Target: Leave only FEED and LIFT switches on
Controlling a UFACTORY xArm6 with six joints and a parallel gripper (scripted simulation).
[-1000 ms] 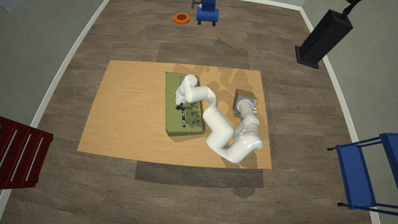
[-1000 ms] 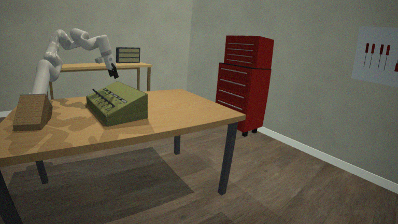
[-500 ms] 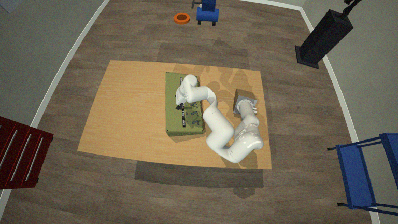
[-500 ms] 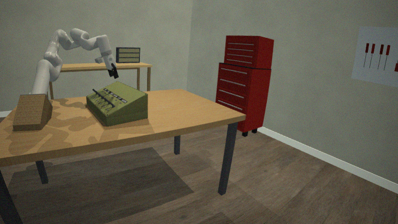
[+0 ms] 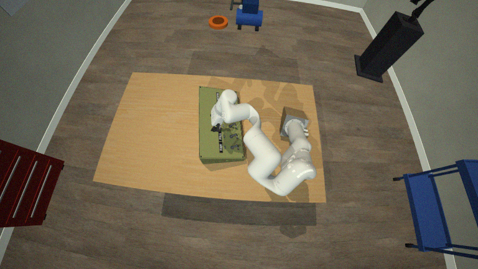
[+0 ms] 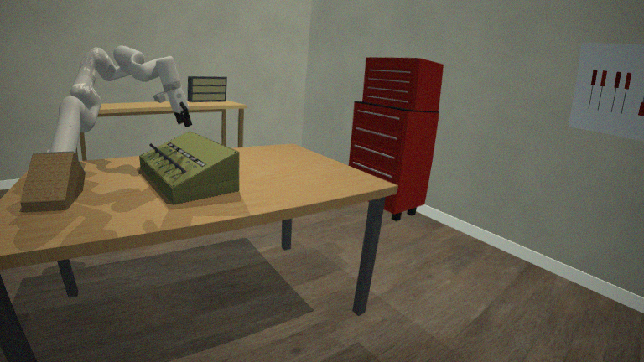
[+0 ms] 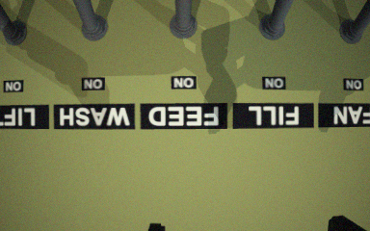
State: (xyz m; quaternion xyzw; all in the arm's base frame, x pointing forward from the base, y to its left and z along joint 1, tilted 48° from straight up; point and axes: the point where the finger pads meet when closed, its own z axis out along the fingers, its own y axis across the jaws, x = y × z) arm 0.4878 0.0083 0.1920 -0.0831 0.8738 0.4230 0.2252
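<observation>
The olive-green console (image 5: 221,125) sits on the wooden table, and it also shows in the exterior view (image 6: 189,166). My gripper (image 5: 215,127) (image 6: 184,118) hovers open and empty above the console's label strip, clear of it. In the wrist view the labels read upside down: LIFT (image 7: 21,116) cut off at the left, WASH (image 7: 93,116), FEED (image 7: 183,115), FILL (image 7: 273,115), and FAN (image 7: 347,115) cut off at the right. The grey toggle bases sit above them, with the FEED toggle (image 7: 183,24) in the middle. The lever tops are cut off, so I cannot tell their positions. My fingertips show only at the bottom edge.
The arm's base block (image 6: 49,180) stands on the table to the console's side. A red tool chest (image 6: 398,135) stands by the wall past the table. A side table with a small cabinet (image 6: 206,88) is behind. A blue cart (image 5: 437,209) is off the table.
</observation>
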